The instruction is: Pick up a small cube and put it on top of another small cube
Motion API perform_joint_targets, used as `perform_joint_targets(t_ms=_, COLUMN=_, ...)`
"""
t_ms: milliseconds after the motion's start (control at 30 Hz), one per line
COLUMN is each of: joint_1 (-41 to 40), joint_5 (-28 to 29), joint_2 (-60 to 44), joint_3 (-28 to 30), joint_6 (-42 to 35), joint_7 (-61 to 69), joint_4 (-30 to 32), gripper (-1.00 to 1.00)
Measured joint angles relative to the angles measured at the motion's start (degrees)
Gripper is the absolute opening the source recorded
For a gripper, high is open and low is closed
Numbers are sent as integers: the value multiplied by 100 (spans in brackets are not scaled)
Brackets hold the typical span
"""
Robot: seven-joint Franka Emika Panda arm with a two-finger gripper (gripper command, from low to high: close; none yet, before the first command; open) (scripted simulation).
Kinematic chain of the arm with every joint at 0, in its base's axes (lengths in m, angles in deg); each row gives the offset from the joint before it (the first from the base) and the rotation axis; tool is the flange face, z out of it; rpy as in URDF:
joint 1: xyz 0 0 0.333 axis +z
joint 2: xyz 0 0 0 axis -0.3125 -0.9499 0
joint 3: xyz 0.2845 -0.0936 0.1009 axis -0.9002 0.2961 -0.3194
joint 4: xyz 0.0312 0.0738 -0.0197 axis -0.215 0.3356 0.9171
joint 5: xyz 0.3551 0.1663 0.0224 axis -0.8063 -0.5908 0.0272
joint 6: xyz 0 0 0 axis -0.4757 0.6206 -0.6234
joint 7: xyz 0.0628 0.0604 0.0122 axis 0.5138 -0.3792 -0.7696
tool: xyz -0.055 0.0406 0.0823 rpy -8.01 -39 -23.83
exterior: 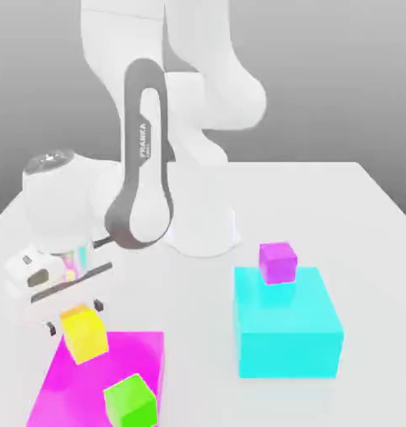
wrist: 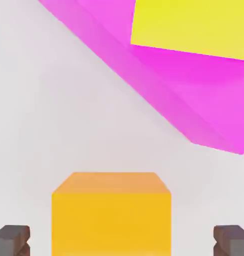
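Sitting flat and square, the orange cube (wrist: 111,215) lies between pincer fingertips (wrist: 12,239).

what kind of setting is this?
Likely a simulated tabletop test scene, not a real room: a plain white table, flat-coloured blocks such as the cyan block and magenta block, and a blank grey backdrop.

In the hand view the orange cube (wrist: 111,212) runs off the picture's edge, so its lower part cannot be seen, and the two dark fingertips (wrist: 12,239) show just their ends at the corners. There the yellow cube (wrist: 194,25) and the magenta block (wrist: 194,95) are cropped too. In the exterior view the magenta block (exterior: 64,384) and green cube (exterior: 131,402) run off the lower edge, and the arm's top is cut off.
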Motion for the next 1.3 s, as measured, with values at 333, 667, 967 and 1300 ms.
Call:
perform_joint_targets(t_ms=333, joint_1=547, joint_5=639, joint_2=422, joint_3=692, joint_6=-305, joint_7=-489, joint_4=130, gripper=-100)
perform_joint_targets(t_ms=667, joint_1=1244, joint_5=2593, joint_2=1653, joint_3=1598, joint_6=-1350, joint_7=-2452, joint_4=199, gripper=-100)
perform_joint_targets(t_ms=967, joint_1=1510, joint_5=3203, joint_2=2263, joint_3=1385, joint_6=-2520, joint_7=-4448, joint_4=-440, gripper=-100)
perform_joint_targets(t_ms=1300, joint_1=1655, joint_5=2980, joint_2=1941, joint_3=1180, joint_6=-2586, joint_7=-5299, joint_4=-765, gripper=-100)
